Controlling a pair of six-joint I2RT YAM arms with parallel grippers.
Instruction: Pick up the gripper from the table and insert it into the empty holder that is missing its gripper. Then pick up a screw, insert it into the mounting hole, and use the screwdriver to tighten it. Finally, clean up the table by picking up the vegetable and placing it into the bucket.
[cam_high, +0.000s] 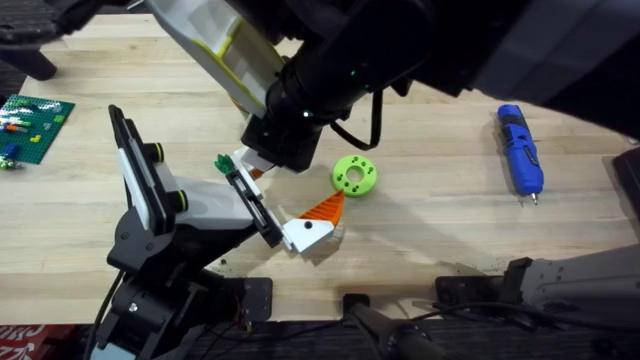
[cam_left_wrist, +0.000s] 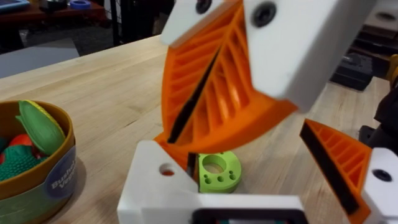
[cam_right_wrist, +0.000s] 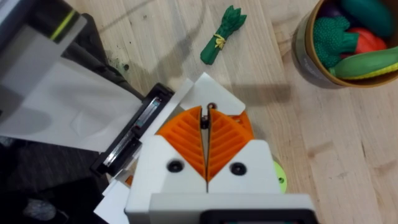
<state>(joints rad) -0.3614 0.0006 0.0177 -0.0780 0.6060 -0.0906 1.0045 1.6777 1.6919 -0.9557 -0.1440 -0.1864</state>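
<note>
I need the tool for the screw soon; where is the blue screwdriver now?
In the overhead view the screwdriver lies on the right side of the table, alone, well to the right of the green disc.

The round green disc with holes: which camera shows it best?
The overhead view: the green disc lies whole on the table, with its holes visible. The left wrist view shows it close up, but partly behind the left arm's jaws. The right wrist view catches a sliver of its edge.
</note>
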